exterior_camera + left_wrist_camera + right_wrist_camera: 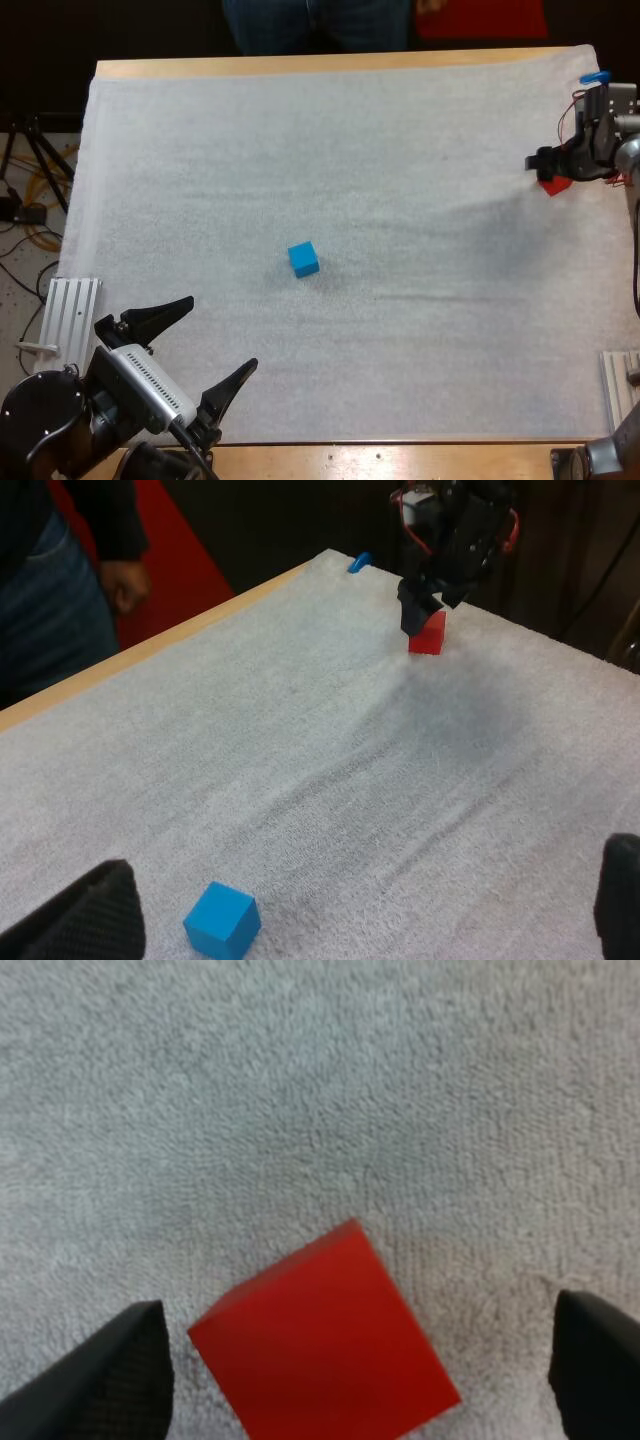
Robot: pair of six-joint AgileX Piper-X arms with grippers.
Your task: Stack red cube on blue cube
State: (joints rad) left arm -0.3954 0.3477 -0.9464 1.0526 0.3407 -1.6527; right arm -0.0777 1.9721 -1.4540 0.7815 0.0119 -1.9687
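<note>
- My right claw hangs over the small red cube at the far right of the white towelling mat. Its two black fingers are spread wide, one on each side of the cube, and neither touches it.
- The red cube rests on the mat, not gripped and not lifted. From my right wrist it sits cornerwise to my fingers, with an edge pointing between them rather than a flat face toward each pad.
- The small bright blue cube sits alone near the middle of the mat, well apart from the red one, to its left and nearer to me.
- My left claw is also spread wide and holds nothing. It hangs over the near left corner of the mat, with the blue cube just beyond its fingers.
- A person stands beyond the far edge of the wooden table, clear of both cubes.
- I judge this to be the first step, the reach for the red cube, with the grasp not yet made and the stacking all to come.
- The next move calls for turning my right wrist so the pads meet flat faces, sinking a little lower around the cube, then closing squarely. A corner pinch could twist the cube or let it slip.
</note>
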